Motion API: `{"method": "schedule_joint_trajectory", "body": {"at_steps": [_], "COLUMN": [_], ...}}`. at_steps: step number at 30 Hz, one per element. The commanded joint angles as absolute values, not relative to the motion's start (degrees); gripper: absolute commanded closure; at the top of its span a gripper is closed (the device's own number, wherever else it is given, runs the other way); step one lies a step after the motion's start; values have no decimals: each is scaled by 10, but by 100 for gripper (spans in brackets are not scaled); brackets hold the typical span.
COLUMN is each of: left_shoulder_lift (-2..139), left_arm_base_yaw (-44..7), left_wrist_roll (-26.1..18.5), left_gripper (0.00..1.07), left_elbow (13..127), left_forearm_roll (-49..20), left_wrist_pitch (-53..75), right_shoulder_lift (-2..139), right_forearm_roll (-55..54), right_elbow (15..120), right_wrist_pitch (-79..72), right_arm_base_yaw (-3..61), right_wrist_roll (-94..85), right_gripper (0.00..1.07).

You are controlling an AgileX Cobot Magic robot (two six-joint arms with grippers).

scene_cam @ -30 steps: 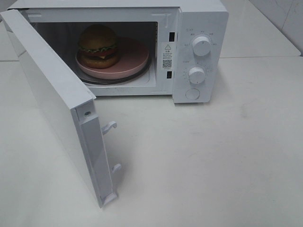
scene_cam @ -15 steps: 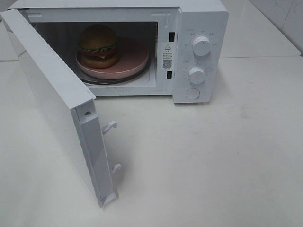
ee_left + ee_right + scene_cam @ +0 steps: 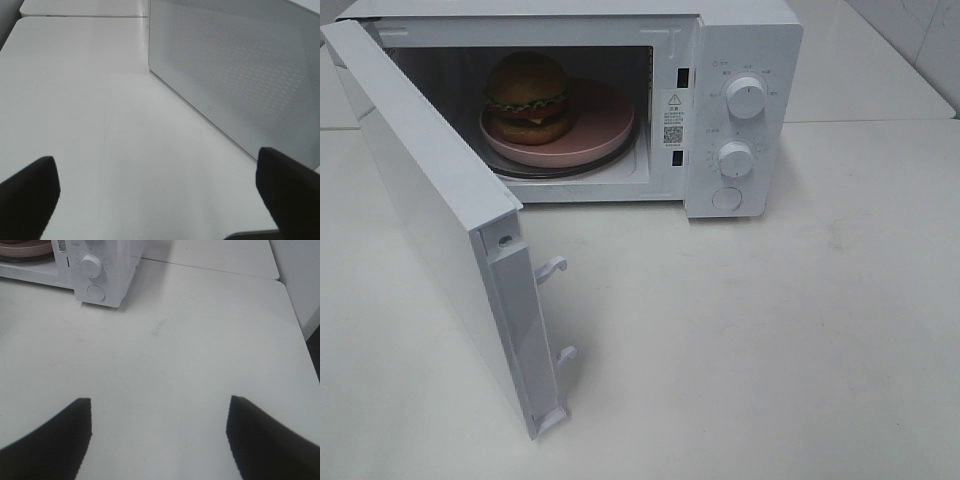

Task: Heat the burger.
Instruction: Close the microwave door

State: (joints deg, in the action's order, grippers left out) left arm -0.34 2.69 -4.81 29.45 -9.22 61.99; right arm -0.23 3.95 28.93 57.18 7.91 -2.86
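The burger [image 3: 528,97] sits on a pink plate [image 3: 605,125] inside the microwave [image 3: 745,40], on the side where the door [image 3: 430,210] swings open. The microwave's top is cut off. Only the wrist cameras show the pincers, and just their dark tips. The left pincer [image 3: 157,197] is wide and holds nothing, beside the door's dotted outside. The right pincer [image 3: 160,435] is wide and holds nothing, over the counter [image 3: 175,340] in front of the microwave's knobs [image 3: 91,265]. That view catches only the plate's edge.
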Motion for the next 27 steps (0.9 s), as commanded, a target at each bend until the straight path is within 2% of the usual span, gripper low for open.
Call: {"method": "schedule_joint_trajectory", "body": {"at_steps": [1,23,27], "left_shoulder_lift": [-10,-6,-6], "left_arm_base_yaw": [24,24,24], "left_wrist_roll": [-48,-49,-48], "left_gripper": [4,4,8], "left_elbow": [295,295,305], "left_forearm_roll": [-93,-104,-104], "left_wrist_pitch": [612,611,594], "right_shoulder_lift": [-18,-18,-18], "right_forearm_roll": [38,38,38], "right_elbow": [288,288,288], "right_wrist_pitch": [567,567,567], "right_arm_base_yaw": [76,76,76], "right_wrist_roll": [-33,-33,-33], "right_gripper": [35,35,35]}}
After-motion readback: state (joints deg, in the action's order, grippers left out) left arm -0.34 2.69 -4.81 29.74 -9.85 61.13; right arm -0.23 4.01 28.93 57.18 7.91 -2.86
